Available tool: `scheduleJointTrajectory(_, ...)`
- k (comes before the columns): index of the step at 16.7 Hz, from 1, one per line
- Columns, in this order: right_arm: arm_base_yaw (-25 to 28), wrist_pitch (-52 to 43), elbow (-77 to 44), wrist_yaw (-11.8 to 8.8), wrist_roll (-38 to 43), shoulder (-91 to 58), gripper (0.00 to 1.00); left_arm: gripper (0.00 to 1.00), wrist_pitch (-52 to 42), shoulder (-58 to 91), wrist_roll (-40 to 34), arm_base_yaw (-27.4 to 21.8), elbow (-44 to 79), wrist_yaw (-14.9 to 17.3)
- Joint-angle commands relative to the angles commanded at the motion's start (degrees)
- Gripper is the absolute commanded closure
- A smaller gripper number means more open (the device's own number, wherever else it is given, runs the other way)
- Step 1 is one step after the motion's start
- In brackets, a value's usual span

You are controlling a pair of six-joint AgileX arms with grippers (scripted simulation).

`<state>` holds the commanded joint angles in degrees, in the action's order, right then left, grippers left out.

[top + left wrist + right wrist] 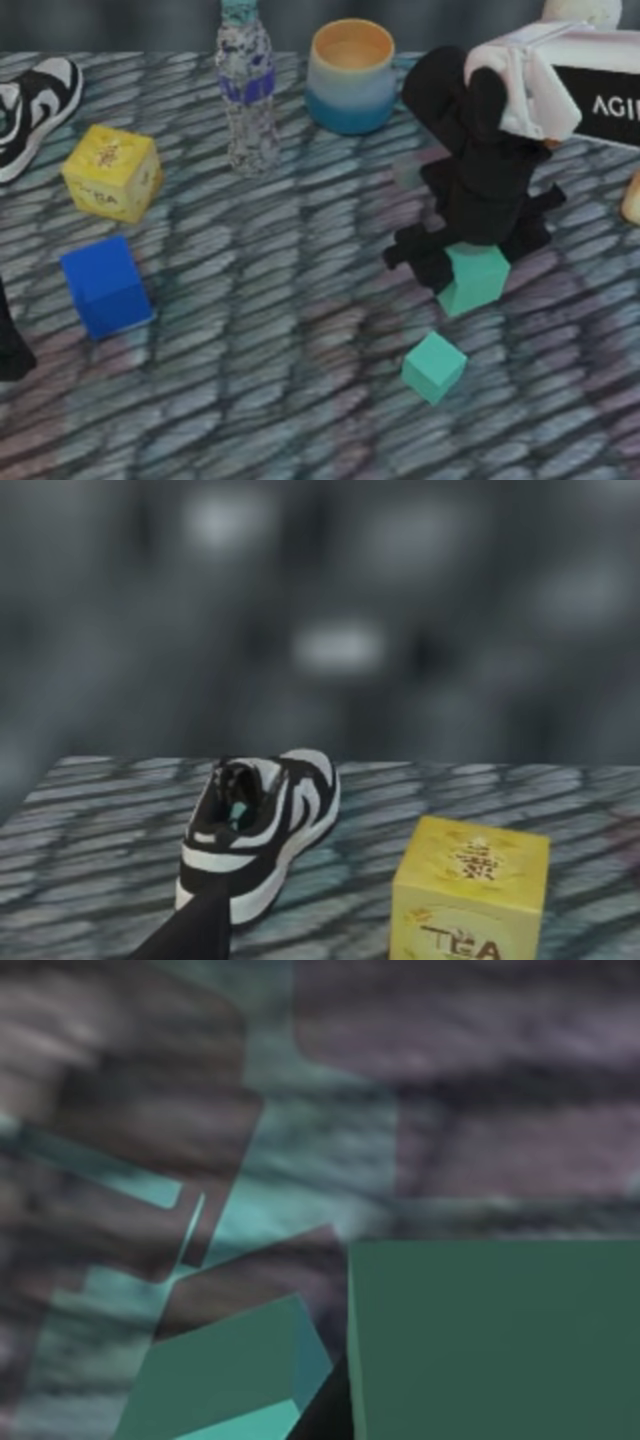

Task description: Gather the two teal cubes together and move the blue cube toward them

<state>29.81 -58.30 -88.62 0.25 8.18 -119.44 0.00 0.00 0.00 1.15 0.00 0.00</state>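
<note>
The larger teal cube (476, 278) sits right of the table's middle, its back top edge covered by my right gripper (470, 250), which hangs directly over it. The smaller teal cube (434, 367) lies a short way nearer the front, apart from the larger one. In the right wrist view the larger teal cube (500, 1340) fills one side and the smaller teal cube (220, 1375) shows beside it. The blue cube (105, 286) rests far off at the left. My left gripper (10, 350) stays parked at the left edge.
A yellow printed tea cube (112, 172) stands behind the blue cube, with a black-and-white shoe (35, 105) at the back left. A water bottle (248, 90) and a blue-and-cream cup (351, 77) stand at the back middle.
</note>
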Motion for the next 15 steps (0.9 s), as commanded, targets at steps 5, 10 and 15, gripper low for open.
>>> scheduleJointTrajectory(5,2.83,-1.68,-2.34,0.18,6.72,-1.14,1.00,0.00,0.00,0.00,0.00,0.00,0.00,0.00)
scheduleJointTrajectory(10,9.04,-4.84,-6.33,0.50,25.66,-2.31,1.00,0.00,0.00,0.00,0.00,0.00,0.00,0.00)
scheduleJointTrajectory(15,13.04,-6.42,-8.39,0.70,35.21,-2.15,1.00,0.00,0.00,0.00,0.00,0.00,0.00,0.00)
